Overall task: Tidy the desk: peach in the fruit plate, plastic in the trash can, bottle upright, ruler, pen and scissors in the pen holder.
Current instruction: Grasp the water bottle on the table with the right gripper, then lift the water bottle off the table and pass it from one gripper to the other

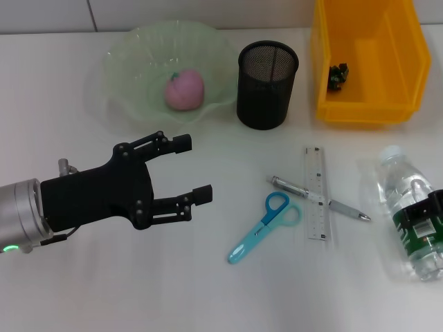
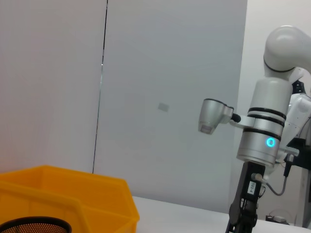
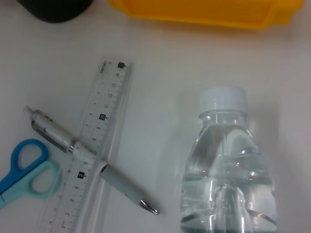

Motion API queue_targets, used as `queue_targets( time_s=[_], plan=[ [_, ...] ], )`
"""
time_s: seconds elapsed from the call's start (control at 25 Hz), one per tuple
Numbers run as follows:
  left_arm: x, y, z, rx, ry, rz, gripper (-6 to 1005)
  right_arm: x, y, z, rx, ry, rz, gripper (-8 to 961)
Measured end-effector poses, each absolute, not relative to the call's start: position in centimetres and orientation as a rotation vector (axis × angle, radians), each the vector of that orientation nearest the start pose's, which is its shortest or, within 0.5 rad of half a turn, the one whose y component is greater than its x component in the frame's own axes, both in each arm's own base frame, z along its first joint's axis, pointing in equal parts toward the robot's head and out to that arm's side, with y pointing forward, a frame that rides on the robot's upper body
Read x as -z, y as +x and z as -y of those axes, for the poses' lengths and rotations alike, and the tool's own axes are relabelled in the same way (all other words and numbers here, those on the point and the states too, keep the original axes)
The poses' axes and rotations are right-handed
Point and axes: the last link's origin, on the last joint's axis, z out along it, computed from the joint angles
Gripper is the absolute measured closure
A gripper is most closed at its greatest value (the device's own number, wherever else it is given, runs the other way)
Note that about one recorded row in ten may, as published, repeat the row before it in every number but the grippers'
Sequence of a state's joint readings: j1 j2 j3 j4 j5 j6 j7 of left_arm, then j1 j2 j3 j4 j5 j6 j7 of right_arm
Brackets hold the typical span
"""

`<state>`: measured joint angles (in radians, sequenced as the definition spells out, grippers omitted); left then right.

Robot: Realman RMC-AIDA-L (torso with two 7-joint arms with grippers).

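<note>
My left gripper is open and empty, hovering above the table in front of the green fruit plate, which holds the pink peach. The black mesh pen holder stands right of the plate. The clear ruler, the silver pen lying across it and the blue scissors lie on the table; all three also show in the right wrist view: ruler, pen, scissors. The water bottle lies on its side at the right, with my right gripper over it.
The yellow bin stands at the back right with a small dark piece inside. The left wrist view shows the bin, the holder's rim and my right arm.
</note>
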<state>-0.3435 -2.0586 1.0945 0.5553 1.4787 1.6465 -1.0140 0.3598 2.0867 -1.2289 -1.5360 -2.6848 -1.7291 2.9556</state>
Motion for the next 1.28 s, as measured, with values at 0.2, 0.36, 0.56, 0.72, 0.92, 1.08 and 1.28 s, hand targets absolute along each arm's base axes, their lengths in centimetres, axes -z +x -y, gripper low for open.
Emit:
queue_targets(
  time_s=[0.2,0.36,0.56,0.72,0.92,1.08,1.28],
  plan=[
    [2.1,-25.9,-27.2,1.054,-2.688,0.294,182,-4.4,25.6,-30.3,0.438,-2.058,-1.674,152],
    [2.1,-25.9,-27.1,1.054,-2.687,0.294,183,-4.1,25.7,-30.4,0.447,-2.06,-1.684,155],
    [2.1,-25.9,-27.1,1.055,-2.688,0.292,184,-3.8,25.9,-30.5,0.459,-2.064,-1.686,159],
    [2.1,-25.9,-27.1,1.056,-2.688,0.292,185,-3.4,26.1,-30.4,0.471,-2.066,-1.69,162],
    [2.0,-25.8,-27.1,1.059,-2.689,0.29,187,-3.6,26.1,-30.3,0.492,-2.058,-1.656,166],
    [2.0,-25.8,-27.1,1.059,-2.69,0.289,188,-3.4,26.3,-30.2,0.507,-2.062,-1.653,169],
    [2.0,-25.7,-27.1,1.064,-2.691,0.285,189,-4.1,26.2,-30.0,0.479,-2.061,-1.624,175]
  ],
)
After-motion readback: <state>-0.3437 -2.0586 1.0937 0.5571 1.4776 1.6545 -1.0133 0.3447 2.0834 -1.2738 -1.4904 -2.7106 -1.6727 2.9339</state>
